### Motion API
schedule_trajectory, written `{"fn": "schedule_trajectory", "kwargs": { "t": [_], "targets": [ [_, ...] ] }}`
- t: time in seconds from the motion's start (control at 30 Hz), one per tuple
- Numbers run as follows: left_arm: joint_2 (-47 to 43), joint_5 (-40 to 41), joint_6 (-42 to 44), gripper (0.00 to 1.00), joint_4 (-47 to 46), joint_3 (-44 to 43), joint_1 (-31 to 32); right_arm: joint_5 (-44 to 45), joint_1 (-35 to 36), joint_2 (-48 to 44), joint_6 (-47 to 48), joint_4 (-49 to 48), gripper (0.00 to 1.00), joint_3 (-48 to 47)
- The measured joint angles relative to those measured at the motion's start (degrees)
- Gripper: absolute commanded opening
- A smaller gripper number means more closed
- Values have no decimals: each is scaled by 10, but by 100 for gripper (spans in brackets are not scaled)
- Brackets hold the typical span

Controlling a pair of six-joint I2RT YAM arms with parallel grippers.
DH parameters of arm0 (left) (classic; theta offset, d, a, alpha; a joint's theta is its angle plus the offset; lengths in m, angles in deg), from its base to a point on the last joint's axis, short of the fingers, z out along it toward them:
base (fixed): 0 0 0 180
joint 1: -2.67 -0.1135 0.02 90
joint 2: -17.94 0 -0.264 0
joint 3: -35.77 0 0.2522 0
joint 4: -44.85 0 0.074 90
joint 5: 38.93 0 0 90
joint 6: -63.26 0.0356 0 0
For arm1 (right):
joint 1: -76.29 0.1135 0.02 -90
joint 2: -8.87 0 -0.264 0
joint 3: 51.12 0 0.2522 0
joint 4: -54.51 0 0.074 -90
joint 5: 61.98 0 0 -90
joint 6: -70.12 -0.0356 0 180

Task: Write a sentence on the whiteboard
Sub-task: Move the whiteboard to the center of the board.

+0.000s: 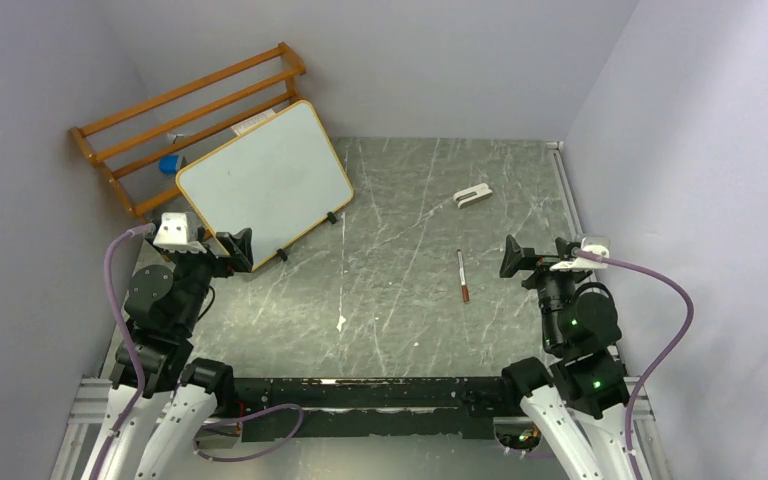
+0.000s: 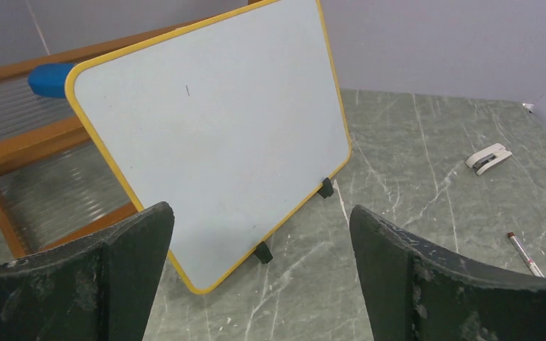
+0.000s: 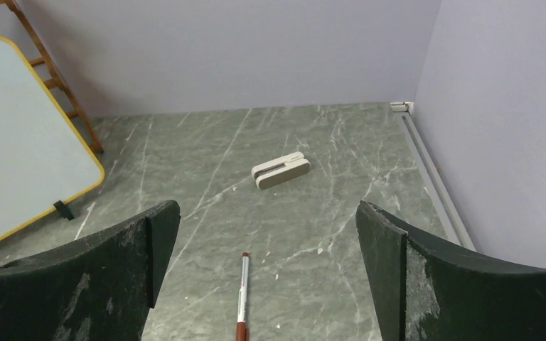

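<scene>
Left gripper (image 1: 240, 250), jaws wide and empty, sits just before the whiteboard (image 1: 265, 183); right gripper (image 1: 513, 257), likewise spread, near the marker (image 1: 463, 276).

Small enclosed work area, seen from above. Three plain walls in pale lilac-grey close it in: a back wall (image 1: 440, 60), a left wall (image 1: 10, 250) and a right wall (image 1: 720, 150). The tabletop (image 1: 410, 190) is dark green-grey, patterned like marble with thin white veins and scratches. An orange-brown wooden rack (image 1: 180, 90) with long slats stands in the far left corner, close against the walls. A thin white strip (image 1: 568, 190) runs along the foot of the right wall. The light is soft and even, and the shadows are faint.
</scene>
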Motion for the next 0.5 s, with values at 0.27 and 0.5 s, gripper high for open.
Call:
{"fn": "schedule_trajectory", "kwargs": {
  "t": [0.27,0.5],
  "targets": [
    [0,-1,0,98,0,0,0,-4,0,2,0,2,100,0],
    [13,-9,-10,98,2,-5,0,-16,0,9,-4,2,100,-1]
  ]
}}
